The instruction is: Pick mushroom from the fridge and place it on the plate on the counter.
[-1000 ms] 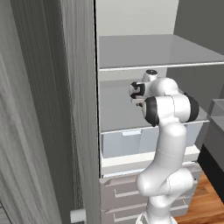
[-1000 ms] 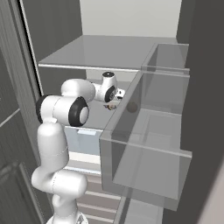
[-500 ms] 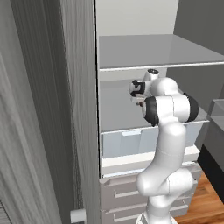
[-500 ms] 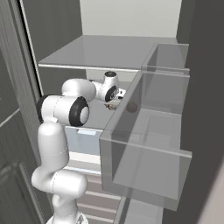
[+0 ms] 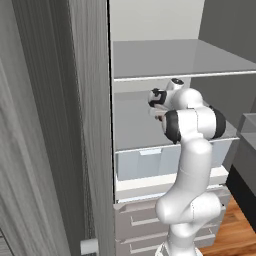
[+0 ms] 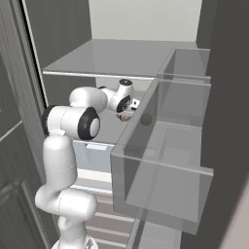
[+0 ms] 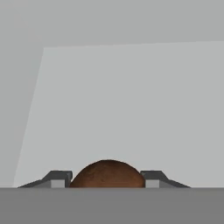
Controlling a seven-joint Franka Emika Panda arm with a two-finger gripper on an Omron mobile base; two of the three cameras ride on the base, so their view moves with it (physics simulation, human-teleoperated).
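A: Setting is the inside of the tall fridge with the grey wood-grain door panel [image 5: 55, 125], door panel filling the left of the left base view, pale grey shelves [image 5: 170, 57] across the upper middle, translucent bluish drawer [image 5: 150, 162] below centre.

B: And the arm?

A: White Franka arm rises from the lower right of that view, elbow bent, so the two-finger gripper [image 7: 107, 178] reaches in between the shelves. That is the level where the task item sat, which explains the folded posture.

B: Where is the small reddish-brown mushroom?

A: The small reddish-brown mushroom [image 7: 107, 174] sits between the two dark finger tips [image 7: 56, 179] at the bottom centre of the hand view, both tips touching its sides. The claw looks clenched on it. A tiny brownish speck [image 6: 125, 116] shows at the hand near the centre of the right base view, probably the same thing.

B: Resting on the shelf or lifted?

A: Cannot tell. The lower half of the mushroom is cut off at the bottom of the hand view, so contact with the shelf is hidden.

B: Anything else blocked?

A: In the right base view the translucent grey door bins [image 6: 165, 160] take up the centre and right, partly in front of the hand. In the left base view the arm's own upper joint covers the fingers.

B: Stage?

A: Judged as grasp made, withdrawal from the fridge not yet done.
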